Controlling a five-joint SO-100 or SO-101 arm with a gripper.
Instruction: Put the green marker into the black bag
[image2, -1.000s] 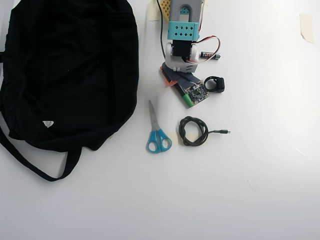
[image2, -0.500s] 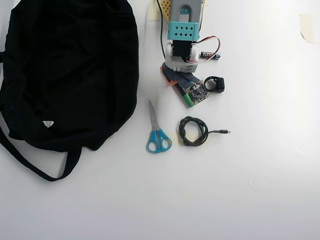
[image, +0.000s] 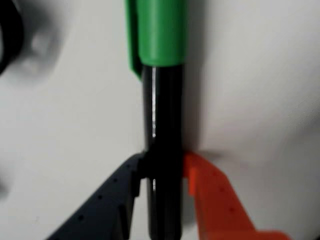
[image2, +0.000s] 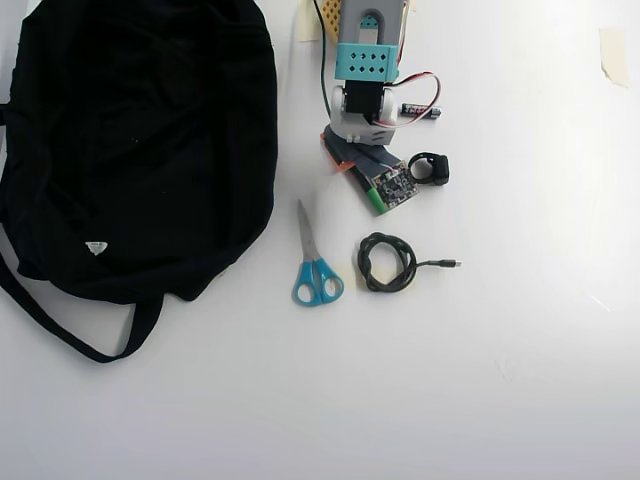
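Nothing is moving since before: the two-finger gripper (image: 162, 172) is clamping one black-barrelled green-capped marker (image: 161, 100); one black fabric bag (image2: 130, 140) is lying apart.

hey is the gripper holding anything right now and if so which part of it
Yes: the gripper is shut on the green marker, gripping its black barrel, below the green cap.

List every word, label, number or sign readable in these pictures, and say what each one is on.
No text can be read.
Black bag: a small white triangular mark, with no letters legible.
Battery: any print on it is too small to read.
Circuit board on the arm: markings too small to read.
Green marker: no print shows on its barrel or cap in the wrist view.
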